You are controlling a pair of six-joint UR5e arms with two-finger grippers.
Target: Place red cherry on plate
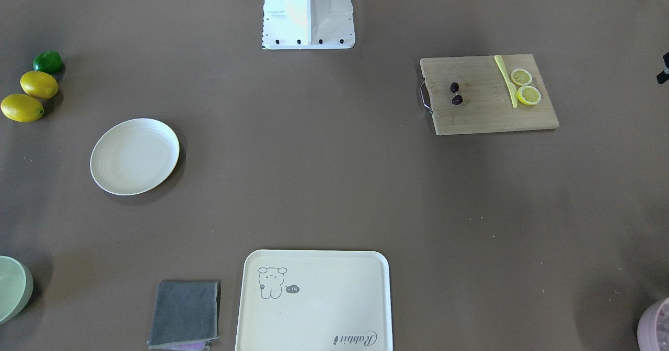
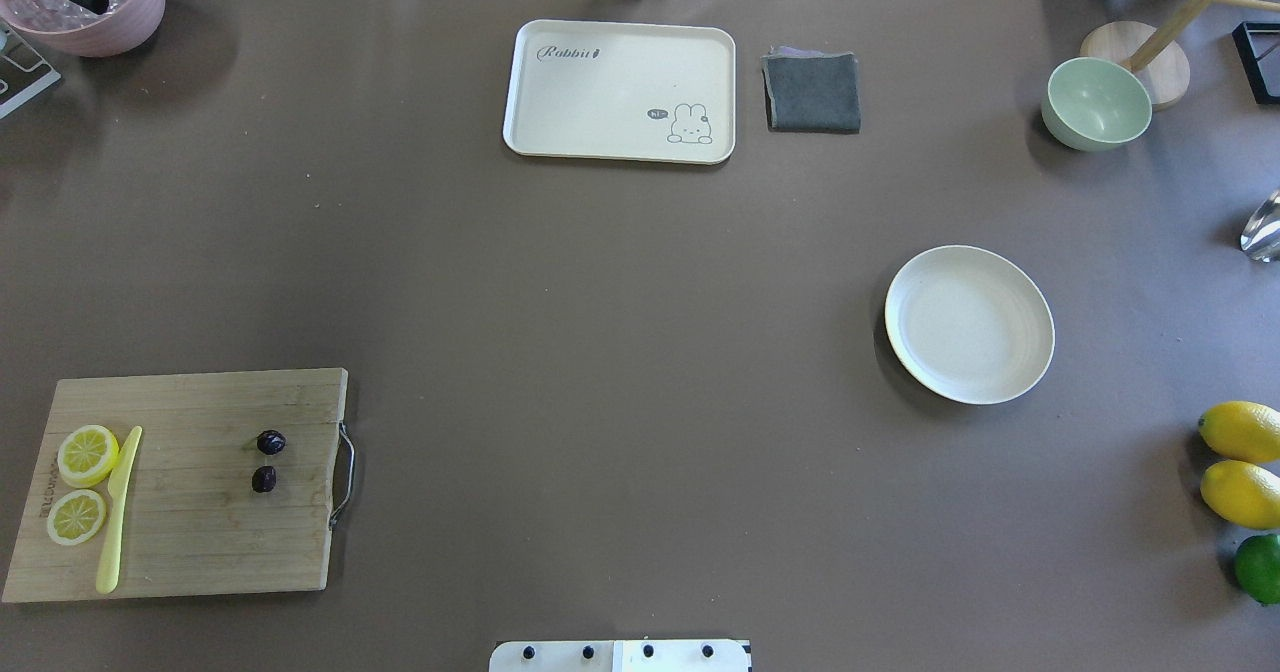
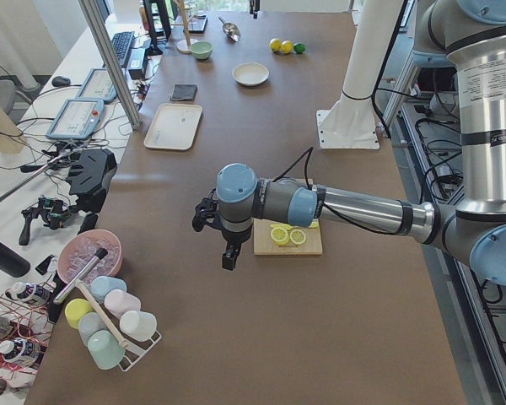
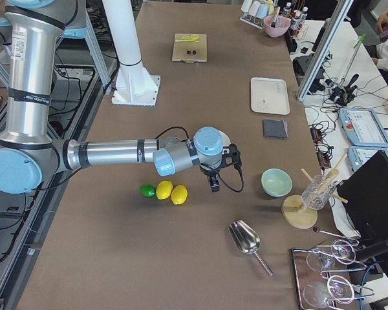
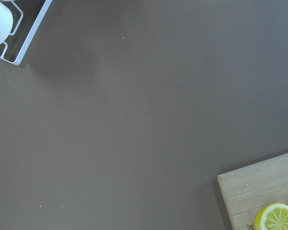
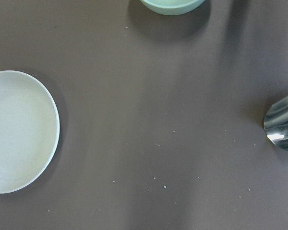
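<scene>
The red cherry [image 2: 270, 442] is a pair of tiny dark fruits lying on a wooden cutting board [image 2: 200, 542] at the robot's near left, also seen in the front view [image 1: 454, 87]. The round cream plate [image 2: 969, 324] sits bare on the table's right half, and the right wrist view shows its edge [image 6: 17, 132]. My left gripper [image 3: 228, 253] hangs over the table just past the board's lemon end; it is open. My right gripper [image 4: 214, 184] hovers close to the plate and the whole lemons; I cannot tell its state.
Two lemon slices [image 2: 87, 454] and a yellow knife [image 2: 117, 512] lie on the board. A rabbit-print tray [image 2: 620, 90], grey cloth [image 2: 812, 92] and green bowl [image 2: 1096, 102] line the far side. Two lemons [image 2: 1240, 430] and a lime [image 2: 1260, 567] sit at the right edge.
</scene>
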